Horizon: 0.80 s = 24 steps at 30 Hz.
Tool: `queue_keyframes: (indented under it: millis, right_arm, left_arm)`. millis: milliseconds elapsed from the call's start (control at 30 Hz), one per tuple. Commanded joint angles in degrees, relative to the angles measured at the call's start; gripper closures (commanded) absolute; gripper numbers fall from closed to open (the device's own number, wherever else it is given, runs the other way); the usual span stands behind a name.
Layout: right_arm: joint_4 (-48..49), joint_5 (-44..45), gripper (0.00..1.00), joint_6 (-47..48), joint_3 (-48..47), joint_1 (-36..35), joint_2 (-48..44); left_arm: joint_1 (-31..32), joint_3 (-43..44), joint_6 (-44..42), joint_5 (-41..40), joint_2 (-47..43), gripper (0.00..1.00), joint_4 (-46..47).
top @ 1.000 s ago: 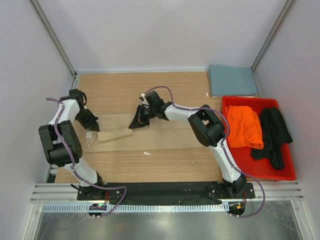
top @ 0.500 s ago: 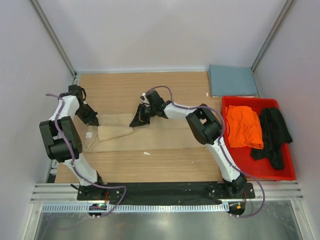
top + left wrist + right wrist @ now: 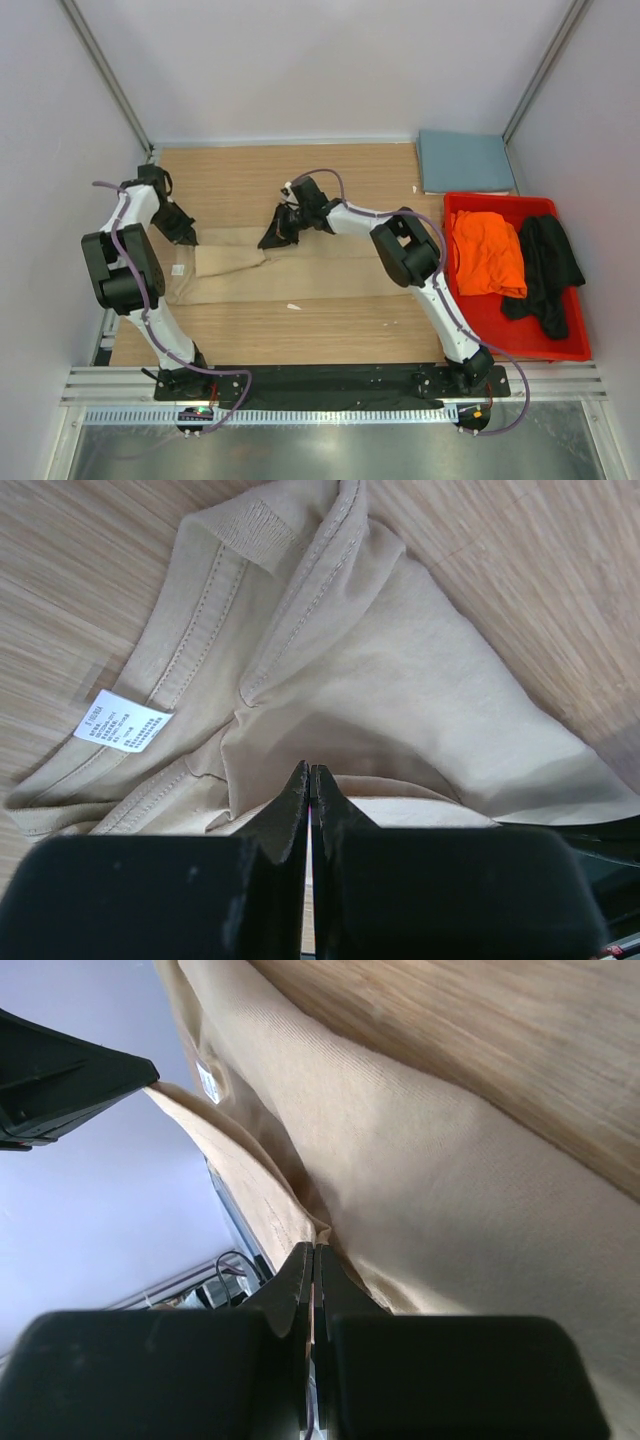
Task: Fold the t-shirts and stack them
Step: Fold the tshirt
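Top external: left gripper [image 3: 186, 238] and right gripper [image 3: 270, 241] are each clamping the edge of a folded-over flap of the tan t-shirt [image 3: 330, 268], which is lying on the table [image 3: 300, 180]. A later fold appears to be under way; next move calls for drawing that edge evenly farther away.

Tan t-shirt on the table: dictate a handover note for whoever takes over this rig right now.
Grip: left end effector shut on the tan t-shirt near its collar; right end effector shut on the edge of a flap mid-shirt, farther right.
Where: tan shirt partly folded on the table; blue-grey t-shirt folded at the far right corner; orange t-shirt and black t-shirt crumpled in the red bin.
Done: blue-grey folded.
Left: finish the tan fold, stack it, then orange and black.
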<state>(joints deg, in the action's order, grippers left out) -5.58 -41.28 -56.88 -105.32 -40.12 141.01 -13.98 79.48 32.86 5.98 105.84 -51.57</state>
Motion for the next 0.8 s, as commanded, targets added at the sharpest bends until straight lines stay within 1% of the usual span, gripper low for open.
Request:
queue_keyframes:
  millis: [0,567,767]
  right_arm:
    - [1.1,-0.2,0.96,-0.5,-2.6,0.7,-0.7]
    - [0.0,0.3,0.95,-1.0,-7.0,0.9,3.6]
    - [-0.7,0.9,0.95,-0.1,-6.9,1.0,2.3]
  left_arm:
    - [-0.3,2.6,0.9,-0.6,-0.6,1.00,1.6]
    - [-0.3,6.6,0.9,-0.9,5.1,1.00,2.7]
    - [-0.3,8.8,1.2,0.2,5.1,1.00,3.5]
